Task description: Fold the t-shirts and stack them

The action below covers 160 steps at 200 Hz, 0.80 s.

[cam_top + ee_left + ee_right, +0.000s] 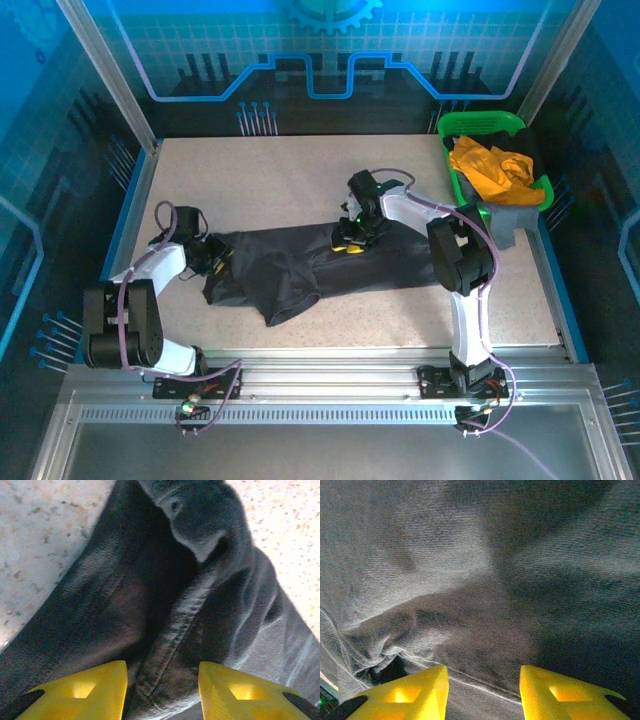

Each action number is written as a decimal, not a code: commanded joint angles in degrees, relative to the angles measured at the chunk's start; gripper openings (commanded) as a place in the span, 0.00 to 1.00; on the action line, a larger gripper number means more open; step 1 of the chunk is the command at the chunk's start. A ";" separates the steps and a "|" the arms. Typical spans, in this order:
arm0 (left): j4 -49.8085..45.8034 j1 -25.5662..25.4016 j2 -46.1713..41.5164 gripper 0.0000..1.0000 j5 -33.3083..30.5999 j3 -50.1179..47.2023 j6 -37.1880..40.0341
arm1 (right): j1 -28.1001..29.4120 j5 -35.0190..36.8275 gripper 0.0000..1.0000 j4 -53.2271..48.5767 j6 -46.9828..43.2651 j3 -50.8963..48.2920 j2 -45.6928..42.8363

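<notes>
Black t-shirt [290, 268], long axis left-right

a raised fold of the black t-shirt [150, 605] lies in the gap between your left gripper's [162, 680] jaws. bare table [35, 535] lies open ahead on both sides. ahead of your right gripper's [484, 685] jaws, rumpled cloth covers the way.

The black t-shirt [290, 265] is plain, dark charcoal in its folds. The worktop [280, 180] is beige with fine speckles. The basket [480, 125] is green, the orange-yellow shirt [490, 165] and grey shirt [510, 222] plain. The left hand [162, 690] and right hand [484, 690] have yellow fingers.
</notes>
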 commanded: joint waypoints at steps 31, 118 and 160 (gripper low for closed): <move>2.99 2.68 4.08 0.35 0.74 3.22 3.48 | -1.34 -0.28 0.43 -2.01 -0.06 -0.10 -0.71; 6.01 9.42 17.41 0.01 5.27 12.36 3.84 | -1.83 1.81 0.42 -2.22 0.37 -5.96 -5.99; 3.50 9.73 11.68 0.13 6.70 11.89 3.49 | -2.06 3.16 0.42 -2.36 0.64 -11.13 -11.51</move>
